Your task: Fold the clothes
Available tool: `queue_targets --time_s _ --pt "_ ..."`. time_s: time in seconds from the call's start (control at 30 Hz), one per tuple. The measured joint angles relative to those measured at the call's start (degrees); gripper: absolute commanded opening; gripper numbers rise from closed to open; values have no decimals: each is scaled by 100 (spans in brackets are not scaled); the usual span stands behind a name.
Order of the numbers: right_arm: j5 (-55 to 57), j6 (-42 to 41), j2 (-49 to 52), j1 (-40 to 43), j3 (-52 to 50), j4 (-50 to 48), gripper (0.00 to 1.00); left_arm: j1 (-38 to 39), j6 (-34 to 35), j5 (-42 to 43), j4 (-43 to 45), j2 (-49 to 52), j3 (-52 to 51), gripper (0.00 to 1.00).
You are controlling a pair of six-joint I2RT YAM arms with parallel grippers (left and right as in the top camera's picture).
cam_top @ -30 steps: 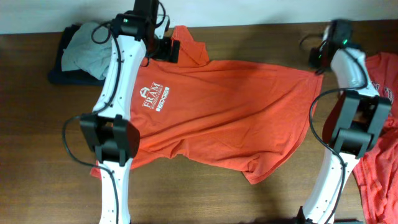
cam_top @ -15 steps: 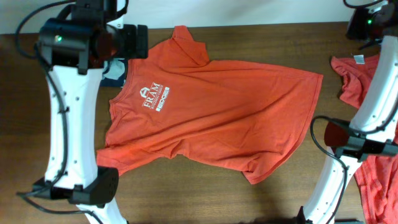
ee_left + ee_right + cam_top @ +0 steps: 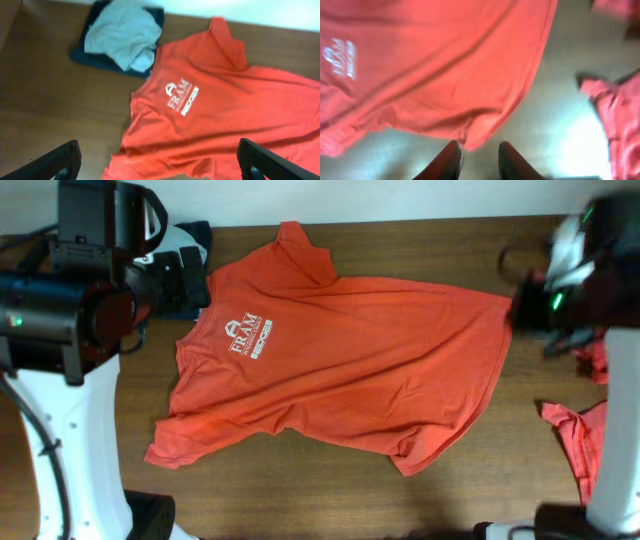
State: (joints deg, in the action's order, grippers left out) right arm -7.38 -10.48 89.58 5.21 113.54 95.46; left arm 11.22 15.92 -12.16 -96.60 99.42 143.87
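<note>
**Item:** T-shirt (image 3: pixel 360 370), orange-red, short-sleeved. Spread flat at the middle of the surface (image 3: pixel 300 505), front up, chest logo (image 3: pixel 247 336) readable. Collar toward the left arm's side, hem toward the right. No fold made yet.

**Change over the last second:** both arms lifted off and clear of the cloth. A second ago low across it, the left one over the collar end, the right one beside the hem. Now raised toward the overhead camera at either edge. Whole outline uncovered as a result, including the lower sleeve (image 3: pixel 175 448), formerly under the left arm. Cloth itself about where it was.

**Left gripper** (image 3: pixel 157 152): fingers spread wide, empty, high above the collar end.

**Right gripper** (image 3: pixel 480 157): fingers a little parted, bare surface visible between them, nothing held. Above the hem end.

**Second T-shirt** (image 3: pixel 580 445): same colour, crumpled at the right edge, apart from the first, partly hidden by the right arm.

**Also present:** grey garment (image 3: pixel 122 32) on a dark garment (image 3: pixel 85 52), close beside the collar end.

**Reading for the task:** spreading judged finished. Release and retreat taken as the pause before a first fold. Fresh grasps at a sleeve or the hem likely needed. Progress early, with one shirt laid out and another waiting.
</note>
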Motion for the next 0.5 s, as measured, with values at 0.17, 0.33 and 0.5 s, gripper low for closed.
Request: queue_targets --time_s 0.17,0.33,0.5 --pt "-348 -162 -1141 -129 -3296 -1207 24 0 63 -79 389 59 -935 99" --pt "-1047 -811 -2568 -446 -5919 -1937 18 0 155 -177 1626 90 -1967 99" --pt "-1473 -1777 -2900 -914 -7689 -3357 23 0 190 -184 2470 129 -2758 99"
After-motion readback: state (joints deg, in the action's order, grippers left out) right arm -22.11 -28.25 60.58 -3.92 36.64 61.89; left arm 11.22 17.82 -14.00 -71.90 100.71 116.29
